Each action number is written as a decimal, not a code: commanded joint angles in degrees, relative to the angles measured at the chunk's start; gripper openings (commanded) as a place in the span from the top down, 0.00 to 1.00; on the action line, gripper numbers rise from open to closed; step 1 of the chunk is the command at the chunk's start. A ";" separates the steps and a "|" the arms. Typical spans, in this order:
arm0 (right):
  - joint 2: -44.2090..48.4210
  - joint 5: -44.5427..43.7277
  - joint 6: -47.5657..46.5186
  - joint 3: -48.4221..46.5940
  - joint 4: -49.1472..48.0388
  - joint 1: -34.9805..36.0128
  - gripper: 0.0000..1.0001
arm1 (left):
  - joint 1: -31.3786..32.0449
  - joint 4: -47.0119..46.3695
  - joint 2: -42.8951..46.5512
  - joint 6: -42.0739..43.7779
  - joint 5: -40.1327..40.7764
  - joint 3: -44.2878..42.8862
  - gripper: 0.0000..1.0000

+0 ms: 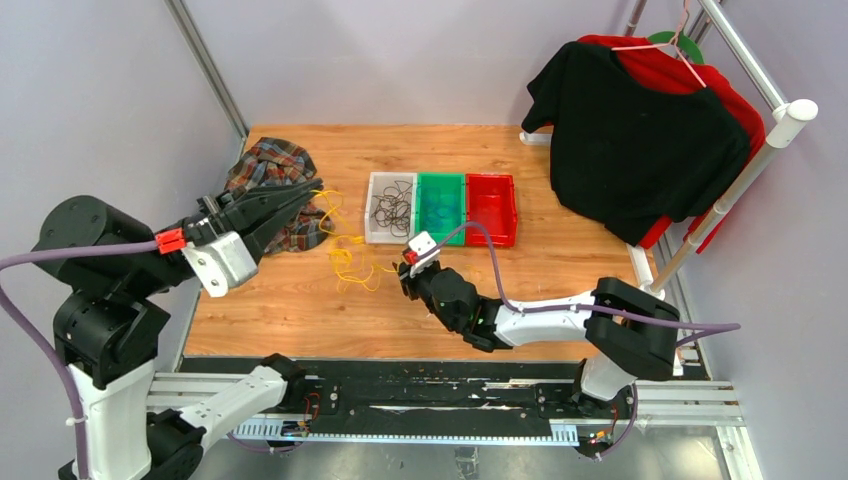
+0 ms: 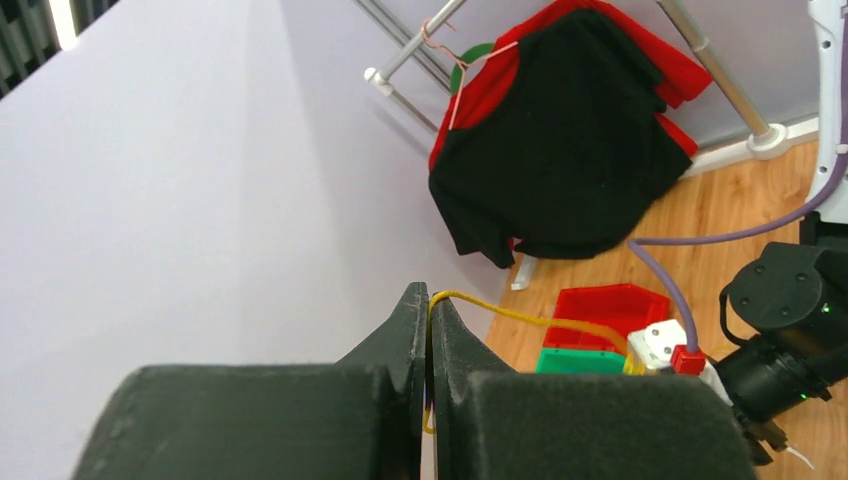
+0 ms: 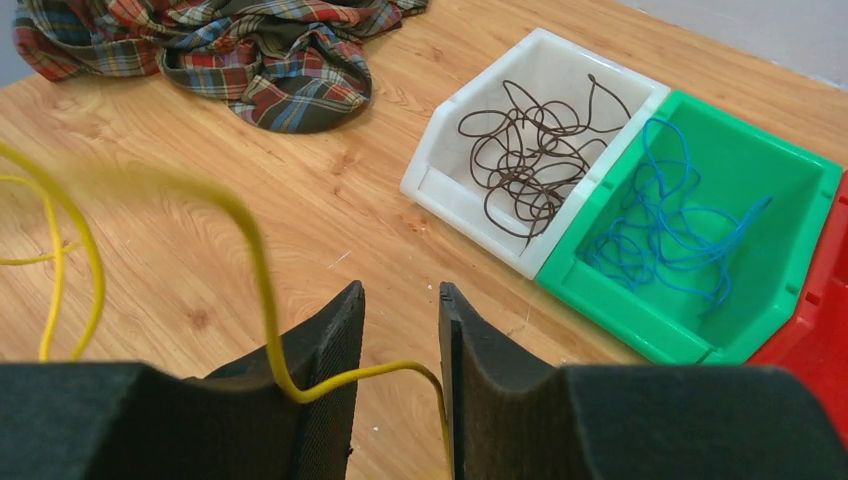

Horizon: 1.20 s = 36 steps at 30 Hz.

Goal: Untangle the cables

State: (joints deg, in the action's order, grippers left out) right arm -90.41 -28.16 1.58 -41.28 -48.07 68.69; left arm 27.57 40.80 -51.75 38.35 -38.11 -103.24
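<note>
Trailing across the wooden worktop (image 1: 290,300), the yellow cables (image 1: 345,258) lie in a loose tangle between a crumpled plaid cloth (image 1: 262,175) and a row of three small bins. A raised yellow cable (image 2: 500,312) leads up to the left claw (image 2: 428,300), which is clenched on it with its fingertips pressed together, held above the near edge of the cloth. A draped yellow cable (image 3: 250,230) hangs over one finger of the right claw (image 3: 400,295) and dips into the gap between its jaws. They stand apart, released, not pinching the wire. This claw sits low over the worktop, near the front of the bins. Whether the two claws hold the same cable cannot be told.

The bins touch side by side. Dark brown cables (image 3: 530,150) are coiled in the white bin (image 3: 470,215), blue cables (image 3: 670,220) lie in the green bin (image 3: 640,315), and a red bin (image 3: 815,340) ends the row. At the far right, a black shirt (image 1: 640,150) hangs over a red shirt (image 1: 740,105) on a white rack (image 1: 790,115).
</note>
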 commanded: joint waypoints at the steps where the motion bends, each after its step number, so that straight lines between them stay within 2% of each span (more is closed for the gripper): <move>1: 1.50 -2.67 3.22 1.66 -2.44 -0.39 0.68 | 0.29 -1.76 -1.20 -0.13 -0.15 -1.25 1.00; 4: 3.06 -1.70 4.20 3.23 -3.30 -0.40 0.75 | 0.29 -1.28 -1.19 1.45 0.34 -1.63 1.00; 7: 6.37 -1.05 4.31 3.74 -2.80 -0.40 0.78 | 0.33 -0.05 0.02 4.28 0.80 0.84 1.00; 11: 11.74 -0.35 5.08 4.02 -0.87 -0.65 0.98 | 0.29 1.59 2.99 10.97 2.82 6.64 1.00; 12: 13.05 -0.54 5.48 3.97 0.02 -0.78 0.99 | 0.29 2.41 3.72 13.38 3.54 8.35 1.00; 16: 18.18 0.18 6.33 3.97 3.14 -2.32 0.99 | 0.29 3.92 5.77 18.63 6.34 12.60 1.00; 23: 24.00 -0.65 6.62 3.14 13.23 -6.57 0.99 | 0.29 4.56 6.21 23.70 11.11 15.05 1.00; 28: 30.55 -6.24 12.61 7.19 17.79 -10.85 1.00 | 0.29 4.24 6.74 26.61 19.61 16.41 1.00; 32: 36.69 -13.99 16.91 8.32 26.93 -17.23 0.99 | 0.33 1.61 7.89 27.48 26.54 17.36 1.00; 36: 39.75 -18.66 16.41 8.77 34.55 -24.21 0.99 | 0.29 -0.62 8.42 29.69 34.09 17.08 1.00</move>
State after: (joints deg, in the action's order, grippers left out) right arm -53.15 -38.81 15.73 -33.34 -23.22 49.87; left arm 27.57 44.56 -44.40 65.23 -14.11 -85.93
